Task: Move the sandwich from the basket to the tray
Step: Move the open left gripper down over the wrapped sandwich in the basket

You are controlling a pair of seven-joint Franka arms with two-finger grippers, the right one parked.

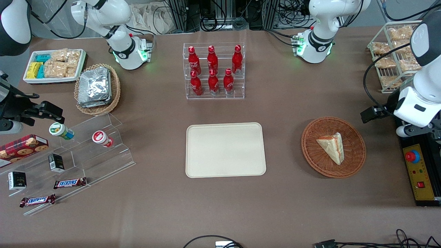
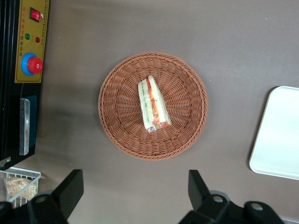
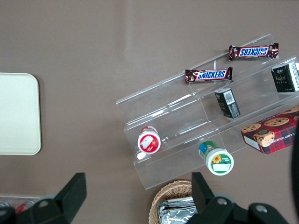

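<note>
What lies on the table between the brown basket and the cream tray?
Nothing: the front view shows bare tablecloth between the basket holding the sandwich and the tray. The open gripper hovers beside the basket.

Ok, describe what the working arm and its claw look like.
The left arm has glossy white rounded shells with black joint sections and a black cable looping beside it. Its base is white with a black ring and green lights. The claw has two matte black, wedge-shaped fingers on a black body with round bolt holes. It is open above the table beside the basket.
</note>
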